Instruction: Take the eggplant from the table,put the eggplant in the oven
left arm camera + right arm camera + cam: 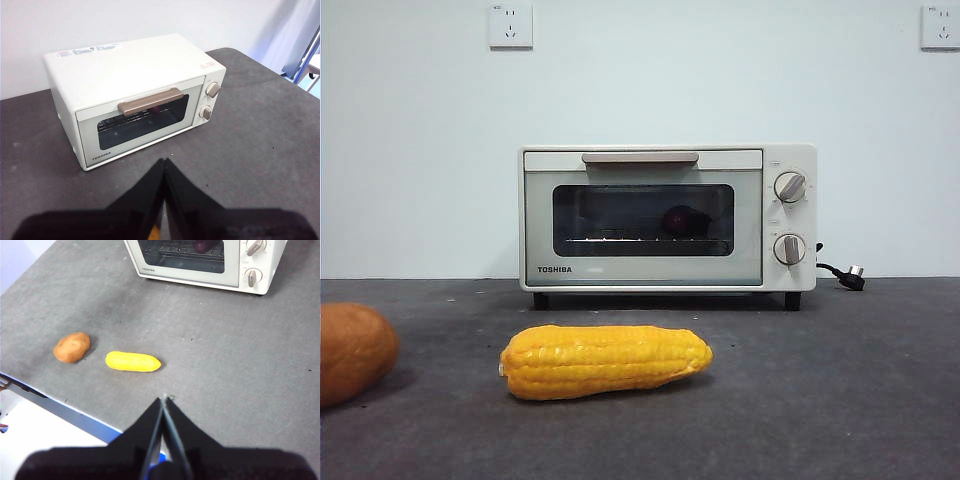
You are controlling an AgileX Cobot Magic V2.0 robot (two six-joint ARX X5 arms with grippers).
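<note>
The cream-white oven stands at the back of the dark grey table with its glass door closed. Behind the glass, the dark purple eggplant lies on the wire rack; the right wrist view shows it as a purple shape inside. My left gripper hangs shut and empty in front of the oven, well clear of it. My right gripper is shut and empty too, held high above the table's front part, far from the oven. Neither gripper appears in the front view.
A yellow corn cob lies on the table in front of the oven, and an orange-brown rounded vegetable sits at the left edge. The oven's black cord and plug trail to its right. The table's front edge shows in the right wrist view.
</note>
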